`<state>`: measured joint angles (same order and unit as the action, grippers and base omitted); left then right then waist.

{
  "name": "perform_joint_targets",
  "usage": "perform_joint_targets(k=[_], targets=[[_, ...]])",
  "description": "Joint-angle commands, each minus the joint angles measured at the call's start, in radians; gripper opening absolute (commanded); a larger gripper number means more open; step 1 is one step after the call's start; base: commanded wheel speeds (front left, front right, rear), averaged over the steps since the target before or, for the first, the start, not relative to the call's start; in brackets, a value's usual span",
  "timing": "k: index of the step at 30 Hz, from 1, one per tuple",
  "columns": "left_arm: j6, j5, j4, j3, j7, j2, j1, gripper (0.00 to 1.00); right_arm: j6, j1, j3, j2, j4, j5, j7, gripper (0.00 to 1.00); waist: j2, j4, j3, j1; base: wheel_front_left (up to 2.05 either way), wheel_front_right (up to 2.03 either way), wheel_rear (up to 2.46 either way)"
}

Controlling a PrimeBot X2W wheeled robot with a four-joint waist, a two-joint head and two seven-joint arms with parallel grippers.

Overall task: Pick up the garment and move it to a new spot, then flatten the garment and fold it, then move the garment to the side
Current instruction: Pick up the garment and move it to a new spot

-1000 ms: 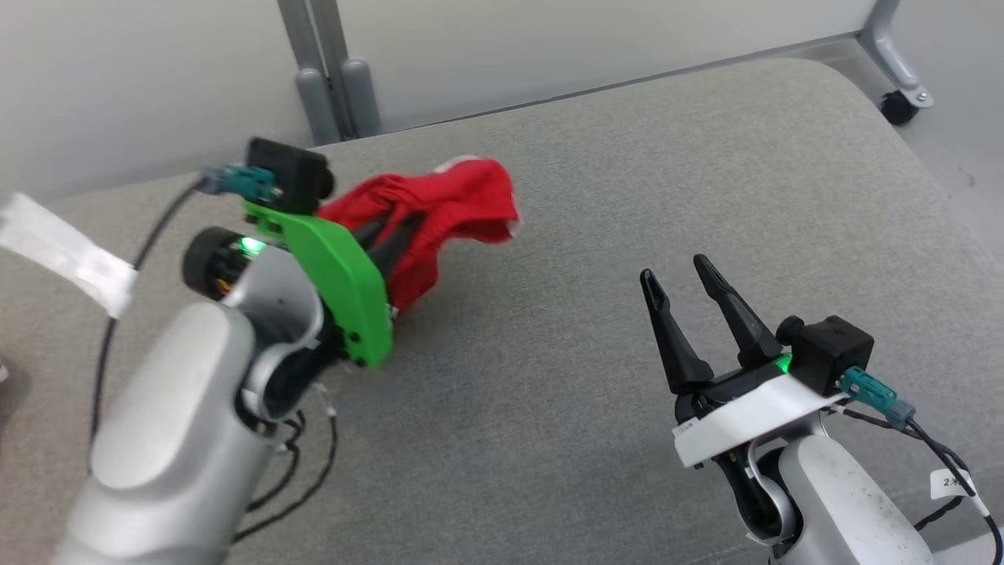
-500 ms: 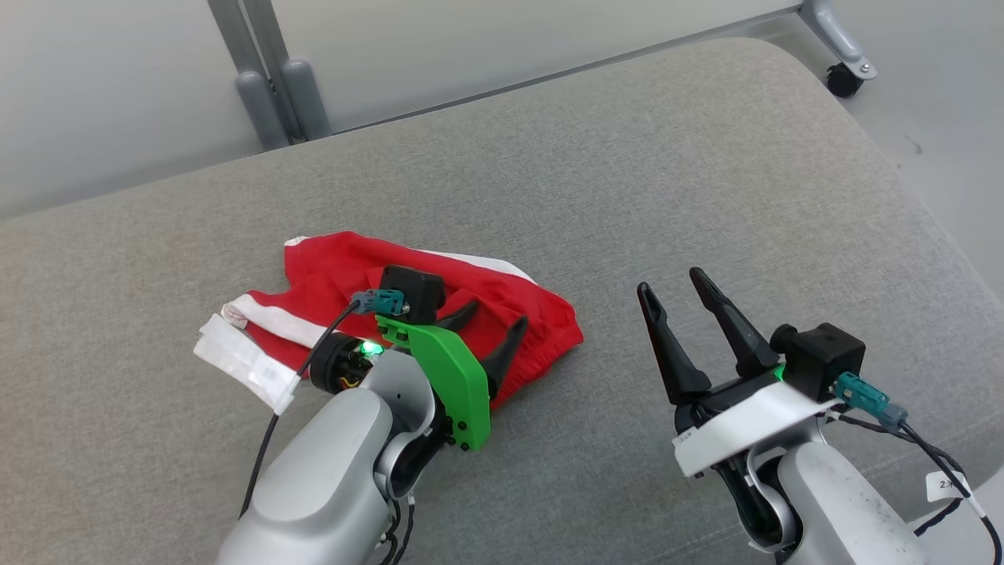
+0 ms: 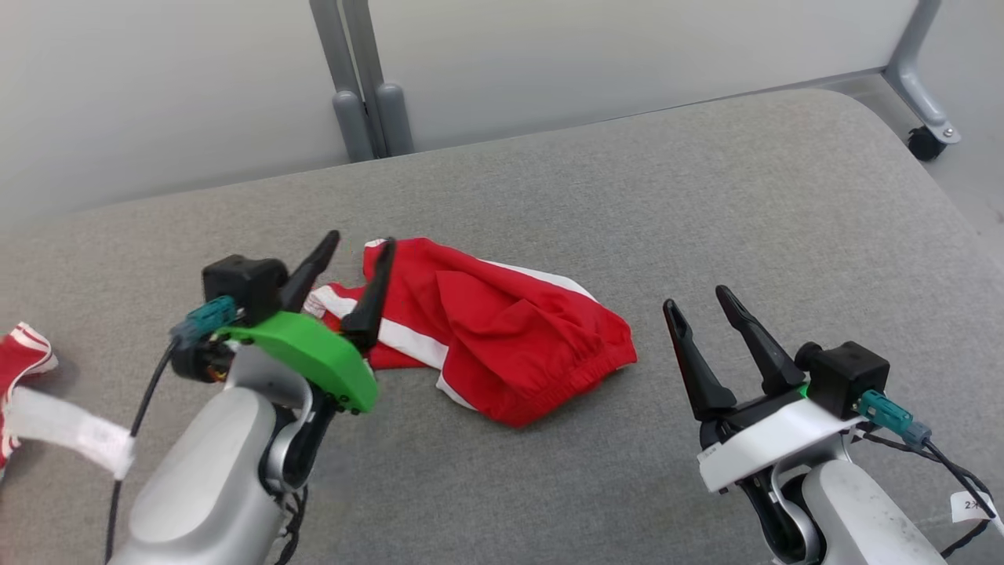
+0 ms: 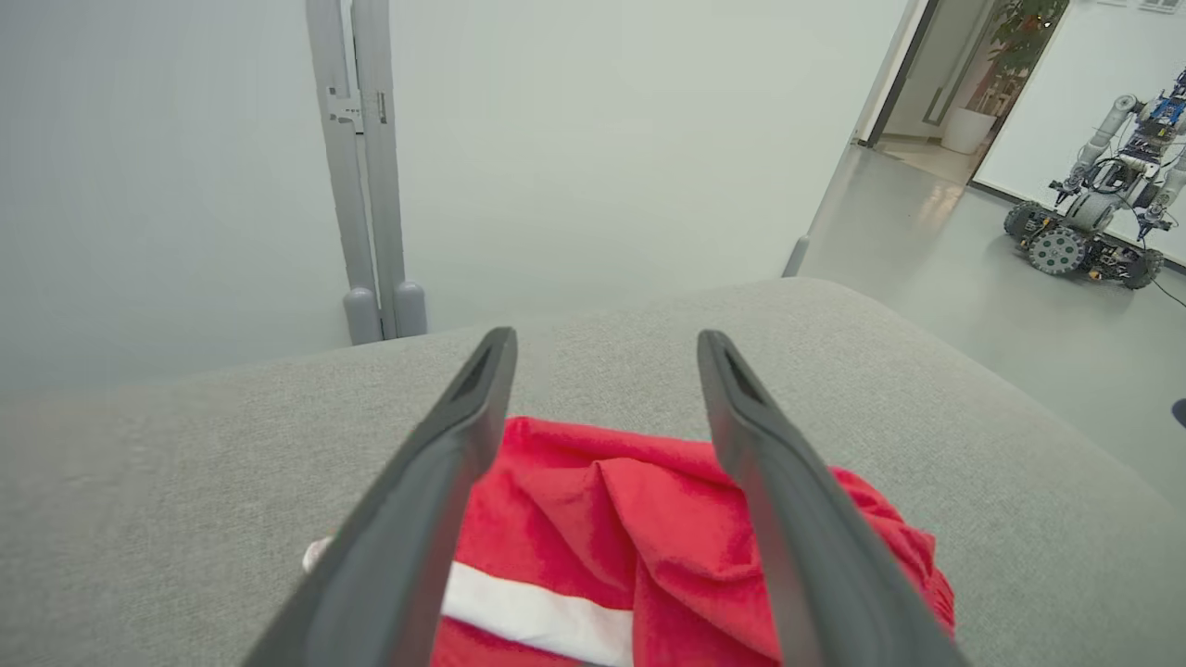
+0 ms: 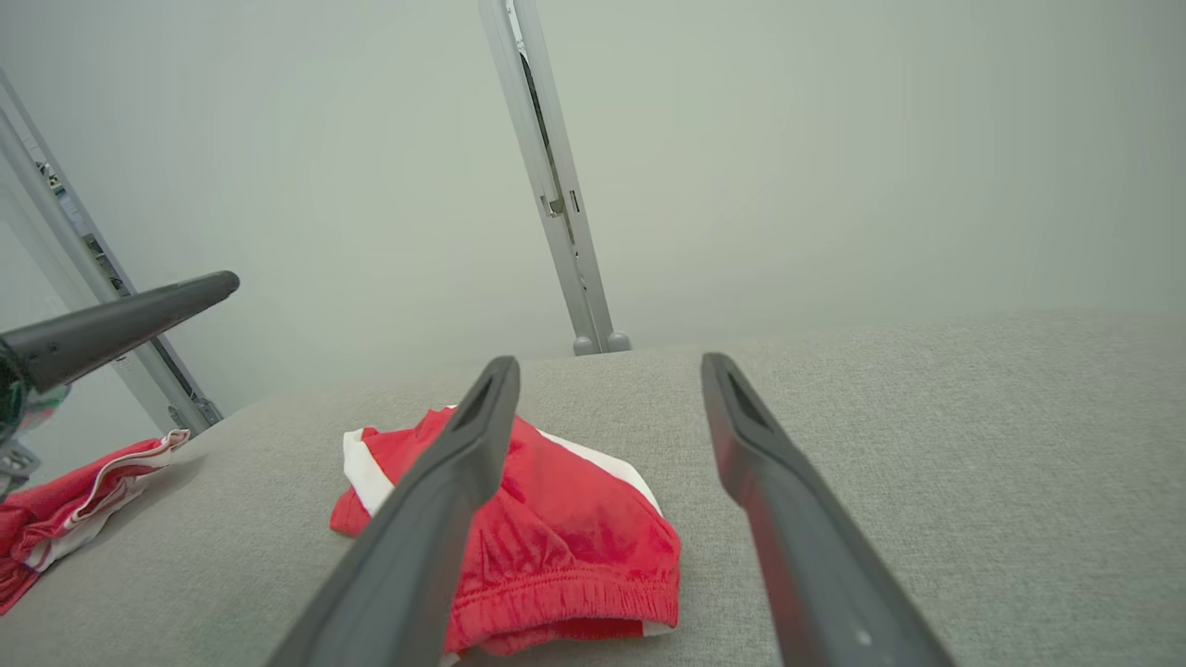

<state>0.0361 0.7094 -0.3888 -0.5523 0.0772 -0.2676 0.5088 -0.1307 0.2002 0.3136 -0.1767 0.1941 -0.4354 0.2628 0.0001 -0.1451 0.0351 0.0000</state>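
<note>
The red garment point(image 3: 502, 345) with white stripes lies crumpled near the middle of the grey fabric-covered desk point(image 3: 706, 196). At its 9 o'clock the left gripper point(image 3: 361, 239) hangs released, its 2 fingers spread and empty, the tips over the garment's white-trimmed edge. At the garment's 4 o'clock, apart from it, the right gripper point(image 3: 695, 297) is likewise spread wide and holds nothing, its fingers pointing toward 12 o'clock. Another red-and-white cloth point(image 3: 20, 353) lies at the far 9 o'clock side of the head view.
</note>
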Motion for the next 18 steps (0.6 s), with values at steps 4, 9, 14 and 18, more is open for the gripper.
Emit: perform_joint_targets(k=[4, 9, 14, 18], targets=[[-0.060, 0.008, 0.079, 0.063, 0.077, -0.058, -0.106, 1.00, 0.000, -0.041, -0.016, -0.010, -0.012, 0.006, 0.003, 1.00, -0.0001, 0.044, -0.035, 0.0000, 0.00, 0.00, 0.00], [-0.112, 0.012, 0.147, 0.124, 0.140, -0.110, -0.238, 1.00, 0.000, -0.059, -0.021, -0.010, -0.022, 0.006, 0.003, 1.00, -0.0001, 0.050, -0.044, 0.0000, 0.00, 0.00, 0.00], [-0.142, 0.003, 0.189, 0.176, 0.177, -0.121, -0.353, 1.00, 0.000, -0.079, -0.050, -0.009, -0.025, 0.010, 0.003, 1.00, -0.0001, 0.051, -0.050, 0.0000, 0.00, 0.00, 0.00], [-0.151, -0.021, 0.230, 0.222, 0.189, -0.105, -0.425, 1.00, 0.000, -0.101, -0.103, 0.003, -0.015, 0.024, 0.003, 1.00, -0.0001, 0.056, -0.051, 0.0000, 0.00, 0.00, 0.00]])
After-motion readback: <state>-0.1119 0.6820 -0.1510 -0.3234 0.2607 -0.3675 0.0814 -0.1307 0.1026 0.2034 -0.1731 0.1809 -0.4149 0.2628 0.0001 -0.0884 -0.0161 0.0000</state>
